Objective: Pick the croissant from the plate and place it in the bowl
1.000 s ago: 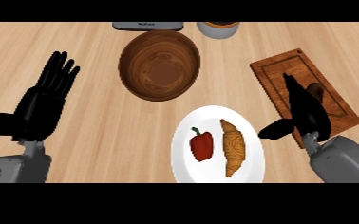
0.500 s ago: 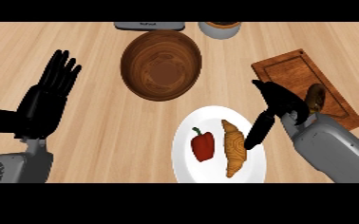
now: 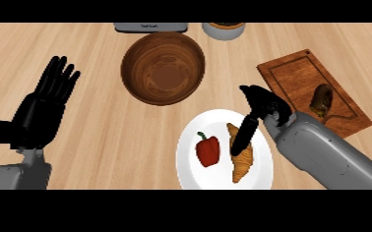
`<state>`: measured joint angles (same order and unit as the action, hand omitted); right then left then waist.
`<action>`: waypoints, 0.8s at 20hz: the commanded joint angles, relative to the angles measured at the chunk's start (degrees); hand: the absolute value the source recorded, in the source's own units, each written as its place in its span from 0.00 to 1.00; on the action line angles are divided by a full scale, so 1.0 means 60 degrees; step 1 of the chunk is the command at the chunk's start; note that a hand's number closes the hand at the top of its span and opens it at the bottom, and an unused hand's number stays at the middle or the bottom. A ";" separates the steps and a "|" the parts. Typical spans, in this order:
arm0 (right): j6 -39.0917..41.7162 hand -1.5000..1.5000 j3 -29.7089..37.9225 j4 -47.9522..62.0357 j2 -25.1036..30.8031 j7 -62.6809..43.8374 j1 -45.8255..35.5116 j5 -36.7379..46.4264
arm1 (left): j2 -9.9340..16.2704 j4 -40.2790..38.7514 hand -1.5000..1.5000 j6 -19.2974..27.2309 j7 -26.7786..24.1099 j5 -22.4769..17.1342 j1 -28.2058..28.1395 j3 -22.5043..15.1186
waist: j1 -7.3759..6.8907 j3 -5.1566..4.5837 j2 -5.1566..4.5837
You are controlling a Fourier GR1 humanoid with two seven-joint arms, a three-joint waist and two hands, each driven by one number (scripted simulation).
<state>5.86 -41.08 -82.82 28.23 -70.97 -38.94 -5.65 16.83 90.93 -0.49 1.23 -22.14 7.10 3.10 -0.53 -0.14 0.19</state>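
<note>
Croissant (image 3: pixel 242 163): golden-brown, long, tapered ends, lying on white plate (image 3: pixel 190 169) at 5 o'clock of the wooden bowl (image 3: pixel 163 69), just right of a red bell pepper (image 3: pixel 207 149). Right hand (image 3: pixel 263 109) w/ fingers extended, one (image 3: pixel 242 136) reaching down over the croissant's upper half; nothing gripped. Left hand (image 3: pixel 42 112) open, fingers up, resting at 9 o'clock edge. Cutting board (image 3: pixel 291 76) at 3 o'clock w/ a dark item I can't identify.
</note>
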 commanded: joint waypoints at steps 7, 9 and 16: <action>-0.0701 0.00 -0.0624 -0.0381 -0.0483 -0.2056 0.0382 0.1467 | 0.0172 -0.0127 0.50 -0.0285 -0.0012 -0.0174 -0.0042 0.0433 | 0.0098 0.0012 0.0008; -0.0844 0.00 -0.0803 -0.1077 -0.0123 -0.1713 0.1138 0.1911 | 0.0053 -0.0270 0.50 -0.0399 -0.0194 -0.0195 -0.0070 0.0432 | 0.0184 0.0014 0.0012; -0.0997 0.00 -0.0954 -0.0517 -0.0697 -0.1000 0.1716 0.3210 | 0.0009 -0.0082 0.50 -0.0241 0.0319 -0.0153 0.0265 0.0425 | 0.0109 0.0020 -0.0022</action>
<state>1.97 -45.82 -87.35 26.80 -68.84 -30.28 8.98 16.36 91.13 -1.33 1.57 -21.91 6.73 4.57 0.19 -0.05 0.20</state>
